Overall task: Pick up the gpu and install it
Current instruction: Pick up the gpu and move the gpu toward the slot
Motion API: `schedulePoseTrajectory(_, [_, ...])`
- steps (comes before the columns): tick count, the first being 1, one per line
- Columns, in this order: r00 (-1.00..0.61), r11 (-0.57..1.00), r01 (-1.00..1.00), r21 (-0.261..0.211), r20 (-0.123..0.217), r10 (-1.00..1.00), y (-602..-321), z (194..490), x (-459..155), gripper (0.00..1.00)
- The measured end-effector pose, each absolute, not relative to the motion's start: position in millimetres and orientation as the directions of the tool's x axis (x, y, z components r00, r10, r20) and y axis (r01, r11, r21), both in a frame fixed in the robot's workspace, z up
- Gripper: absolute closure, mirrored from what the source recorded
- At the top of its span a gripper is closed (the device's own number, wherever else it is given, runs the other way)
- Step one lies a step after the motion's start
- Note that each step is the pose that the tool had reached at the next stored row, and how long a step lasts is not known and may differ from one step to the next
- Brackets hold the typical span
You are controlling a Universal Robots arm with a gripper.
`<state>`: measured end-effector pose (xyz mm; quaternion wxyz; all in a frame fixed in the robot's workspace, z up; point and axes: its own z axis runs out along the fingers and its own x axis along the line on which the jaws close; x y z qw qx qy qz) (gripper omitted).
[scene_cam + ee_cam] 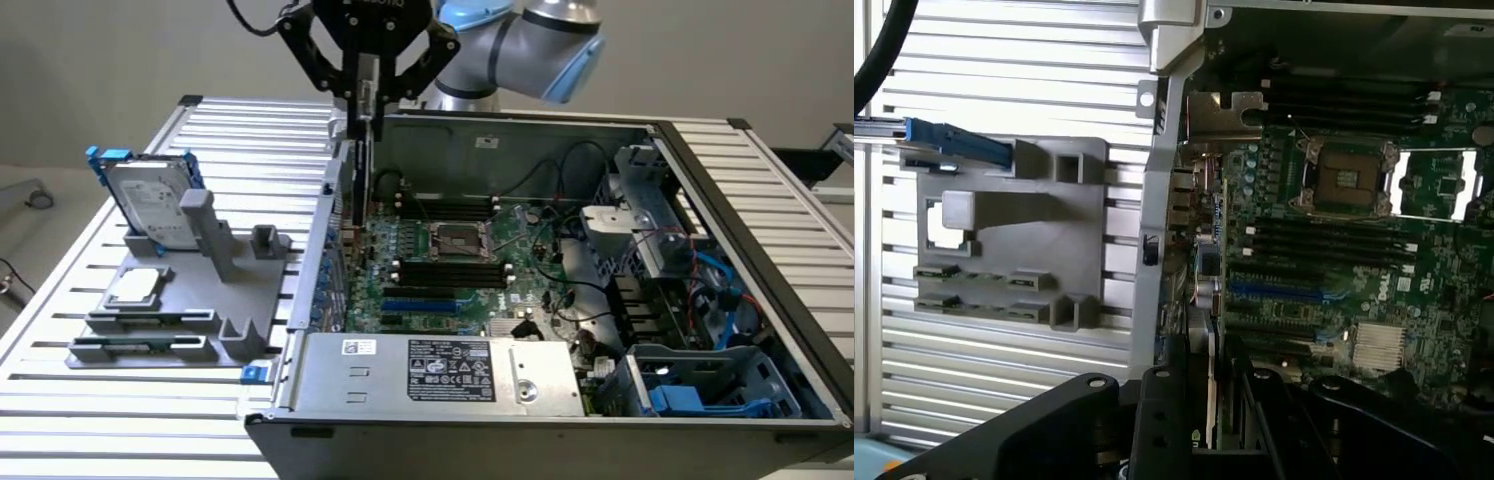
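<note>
One pincer [364, 118] is clenched on the upper edge of the gpu [358, 185], holding the card upright and edge-on. The gpu hangs directly below the pincer, above the open computer case [727, 190], just beside its rear wall. Whether its lower edge touches the motherboard [534, 285] cannot be told. Below the pincer and past the gpu lie the CPU socket [457, 240] and the black memory slots [447, 272]. Farther from the pincer, outside the case on the counter [80, 400], a grey fixture [187, 320] carries a hard drive [144, 200].
</note>
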<state>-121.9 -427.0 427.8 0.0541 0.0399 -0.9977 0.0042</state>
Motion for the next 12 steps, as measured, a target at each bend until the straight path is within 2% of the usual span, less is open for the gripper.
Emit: schedulePoseTrajectory(12, [-0.991,0.997,-0.08,-0.004,0.108,-0.079,-426.7,406.0,-67.4,0.73])
